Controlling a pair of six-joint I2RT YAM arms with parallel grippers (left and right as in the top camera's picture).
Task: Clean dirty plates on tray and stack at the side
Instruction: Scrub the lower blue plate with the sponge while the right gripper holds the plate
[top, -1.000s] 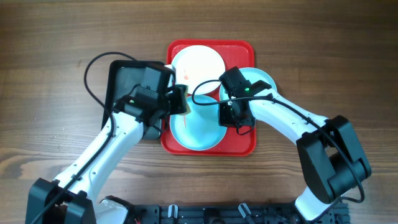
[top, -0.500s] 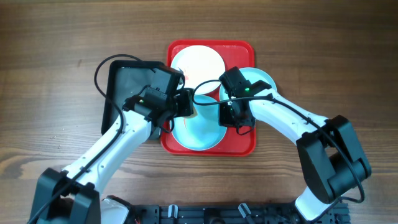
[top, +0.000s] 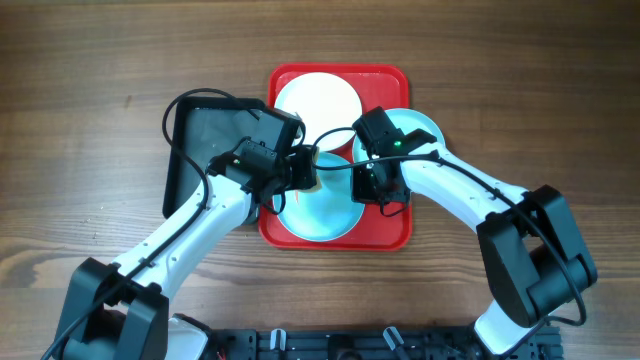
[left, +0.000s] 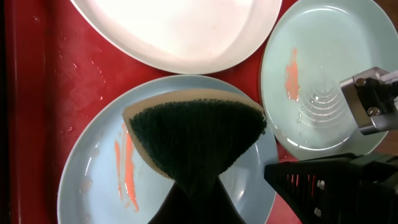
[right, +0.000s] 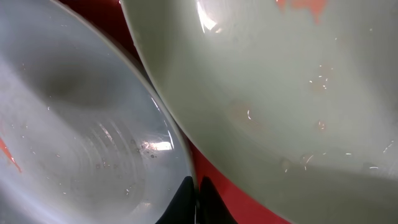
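On the red tray (top: 396, 232) lie three plates. The white plate (top: 318, 100) sits at the far end and a pale blue plate (top: 318, 212) at the near end. This near plate (left: 93, 168) carries orange smears. My left gripper (left: 196, 208) is shut on a green-and-tan sponge (left: 196, 134), which hovers over that plate's far half. A second pale blue plate (top: 422, 126) overhangs the tray's right side, and it (left: 323, 68) also shows an orange smear. My right gripper (right: 194, 202) is shut on the rim of the near pale blue plate.
A black tray (top: 205, 150) lies on the wooden table just left of the red tray, partly under my left arm. The two arms come close together over the tray's middle, with my right arm's black body (left: 336, 186) beside the sponge.
My left gripper has carried the sponge slightly to the right, farther over the near pale blue plate. The right arm has stayed still.
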